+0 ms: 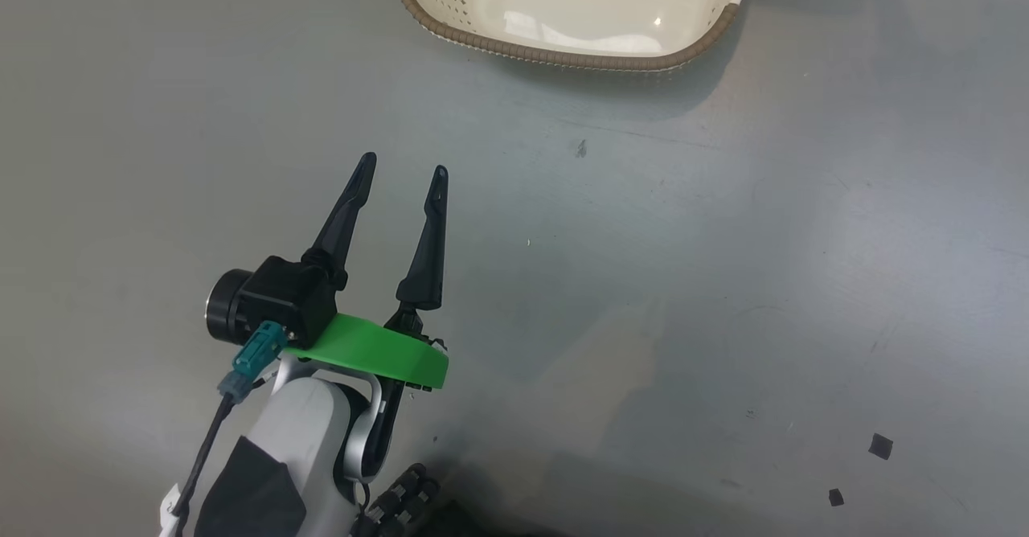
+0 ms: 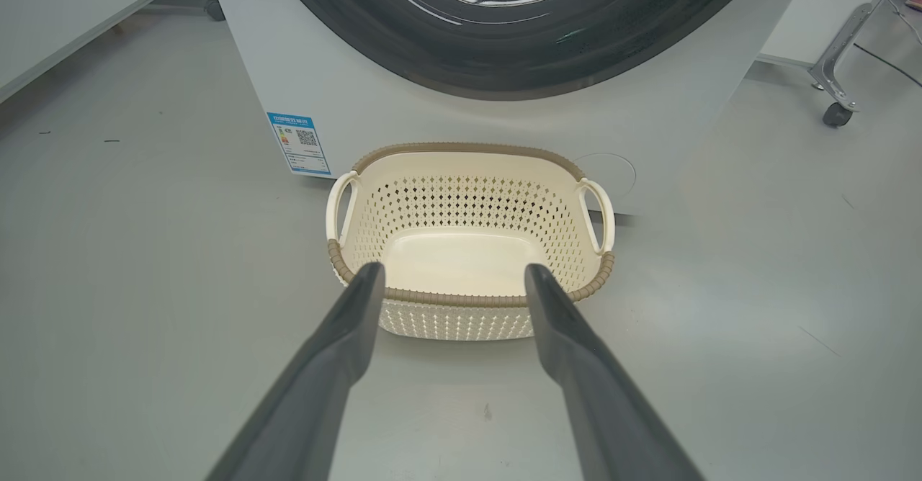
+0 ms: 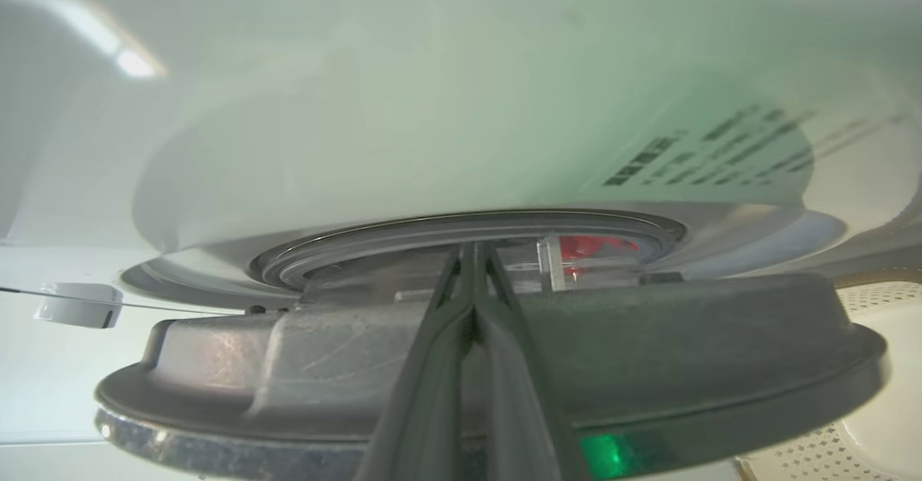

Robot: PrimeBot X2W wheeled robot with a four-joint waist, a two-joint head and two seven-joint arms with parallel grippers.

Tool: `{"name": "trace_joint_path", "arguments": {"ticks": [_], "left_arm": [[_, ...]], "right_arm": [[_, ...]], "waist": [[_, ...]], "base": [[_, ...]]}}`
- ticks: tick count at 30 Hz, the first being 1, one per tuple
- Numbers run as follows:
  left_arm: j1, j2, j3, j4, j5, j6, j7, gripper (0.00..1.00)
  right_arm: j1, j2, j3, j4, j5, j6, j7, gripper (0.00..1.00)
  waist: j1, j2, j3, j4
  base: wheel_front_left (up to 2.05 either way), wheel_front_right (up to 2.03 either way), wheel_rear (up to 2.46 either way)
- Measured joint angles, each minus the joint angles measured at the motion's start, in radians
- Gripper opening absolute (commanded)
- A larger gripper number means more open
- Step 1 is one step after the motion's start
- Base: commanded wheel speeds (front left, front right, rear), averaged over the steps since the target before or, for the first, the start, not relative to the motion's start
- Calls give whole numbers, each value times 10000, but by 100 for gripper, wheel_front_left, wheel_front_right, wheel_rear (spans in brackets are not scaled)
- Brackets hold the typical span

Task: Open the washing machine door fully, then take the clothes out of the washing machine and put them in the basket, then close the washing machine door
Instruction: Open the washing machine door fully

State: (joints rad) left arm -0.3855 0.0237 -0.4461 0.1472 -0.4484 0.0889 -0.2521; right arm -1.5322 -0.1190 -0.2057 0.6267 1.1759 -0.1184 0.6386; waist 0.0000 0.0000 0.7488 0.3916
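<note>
Grey floor (image 1: 723, 280), dark scraps (image 1: 880, 445) lower right; blue label (image 2: 299, 142) left of centre on the washing machine (image 2: 403, 106). Left gripper (image 1: 404, 165): fingers spread, empty; basket (image 2: 461, 148) ahead of its tips, centre frame. Right gripper (image 3: 472, 250): fingers pressed together, lying across the washing machine door (image 3: 684, 351); the clothes (image 3: 598, 247), red, behind it, just right of the tips.

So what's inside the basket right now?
The basket shows its bare cream bottom and perforated walls, with nothing lying in it. The left gripper hides two small patches by the front rim, so those spots can't be checked.
</note>
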Motion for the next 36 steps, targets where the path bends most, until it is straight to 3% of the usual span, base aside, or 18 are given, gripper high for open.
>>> {"name": "trace_joint_path", "arguments": {"ticks": [21, 36], "left_arm": [[-75, 0, -63, 15, -35, 75, 0, 100], [-47, 0, -58, 188, 6, 104, 0, 100]], "right_arm": [[-120, -44, -65, 930, 21, -79, 445, 0], [769, -52, -219, 1482, 397, -63, 1020, 0]], "waist": [[0, 0, -230, -76], [0, 0, -987, -187]], "base": [[0, 0, 0], [0, 0, 0]]}}
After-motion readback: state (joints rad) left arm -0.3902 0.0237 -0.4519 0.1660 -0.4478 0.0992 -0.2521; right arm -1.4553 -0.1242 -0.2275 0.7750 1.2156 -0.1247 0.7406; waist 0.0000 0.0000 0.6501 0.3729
